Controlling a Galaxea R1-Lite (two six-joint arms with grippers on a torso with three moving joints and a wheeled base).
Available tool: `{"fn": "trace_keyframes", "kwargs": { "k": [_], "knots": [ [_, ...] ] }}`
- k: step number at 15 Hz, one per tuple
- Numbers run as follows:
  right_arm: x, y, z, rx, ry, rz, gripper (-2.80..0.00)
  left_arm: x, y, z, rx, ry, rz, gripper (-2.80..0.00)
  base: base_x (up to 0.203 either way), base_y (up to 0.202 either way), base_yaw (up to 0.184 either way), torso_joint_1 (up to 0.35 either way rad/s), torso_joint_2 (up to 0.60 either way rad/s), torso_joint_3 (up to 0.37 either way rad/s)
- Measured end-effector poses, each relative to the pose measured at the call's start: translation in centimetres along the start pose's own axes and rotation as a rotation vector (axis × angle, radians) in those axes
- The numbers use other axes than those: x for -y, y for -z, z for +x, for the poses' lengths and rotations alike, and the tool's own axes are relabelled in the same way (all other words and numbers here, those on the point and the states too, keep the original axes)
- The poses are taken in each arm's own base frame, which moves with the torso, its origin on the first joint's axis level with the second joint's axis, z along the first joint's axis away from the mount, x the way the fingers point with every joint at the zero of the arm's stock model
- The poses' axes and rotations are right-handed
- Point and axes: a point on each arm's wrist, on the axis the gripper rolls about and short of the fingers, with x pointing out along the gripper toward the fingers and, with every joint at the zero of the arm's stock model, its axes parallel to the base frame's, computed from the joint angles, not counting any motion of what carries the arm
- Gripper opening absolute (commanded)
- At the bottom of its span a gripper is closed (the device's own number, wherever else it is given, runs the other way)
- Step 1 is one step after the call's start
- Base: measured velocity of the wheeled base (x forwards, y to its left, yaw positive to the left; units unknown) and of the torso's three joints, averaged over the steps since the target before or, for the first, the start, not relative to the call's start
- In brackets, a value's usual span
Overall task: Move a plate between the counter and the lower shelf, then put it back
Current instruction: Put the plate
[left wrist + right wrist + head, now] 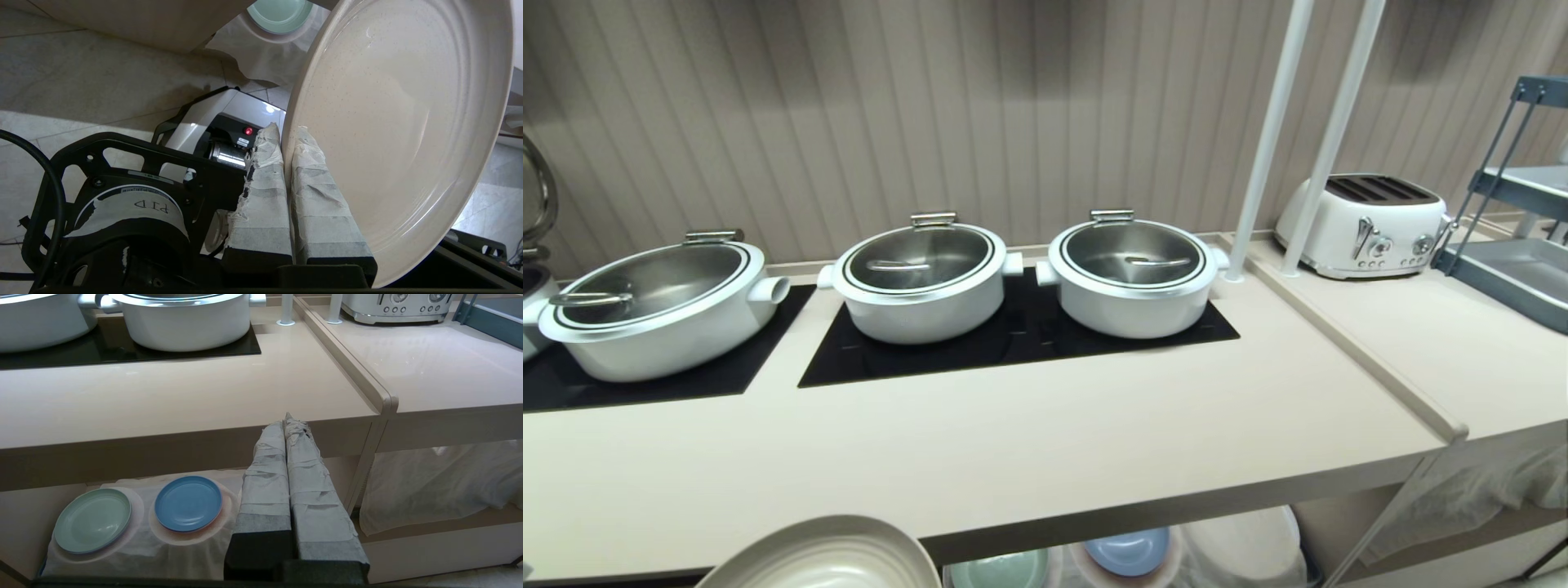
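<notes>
The head view looks forward and down across the counter from above its front edge, toward the ribbed back wall. The right wrist view sits lower, just before that front edge, facing the counter's right end and the lower shelf beneath. The left wrist view is close behind its gripper, below counter level, facing the floor. Head and right wrist views share the toaster and the blue plate.
</notes>
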Motion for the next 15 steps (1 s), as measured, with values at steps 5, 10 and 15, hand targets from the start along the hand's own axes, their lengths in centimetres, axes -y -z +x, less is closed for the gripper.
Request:
{"fn": "trace_keyframes", "kwargs": {
  "k": [5, 10, 15],
  "knots": [
    [0.0, 0.0, 0.0, 0.000, 0.000, 0.000, -2.80, 2.6, -2.0, 0.8, 0.006, 0.017, -0.070, -2.80, 0.000, 0.000, 0.000, 0.000, 0.00, 0.000],
    [0.0, 0.0, 0.0, 0.000, 0.000, 0.000, -2.80, 5.7, -4.9, 3.1, 0.023, -0.009, -0.197, -2.80, 0.000, 0.000, 0.000, 0.000, 0.00, 0.000],
    [0.0, 0.0, 0.0, 0.000, 0.000, 0.000, -2.80, 7.0, -9.3, 7.3, 0.096, -0.071, -0.340, -2.80, 0.000, 0.000, 0.000, 0.000, 0.00, 0.000]
  ]
}}
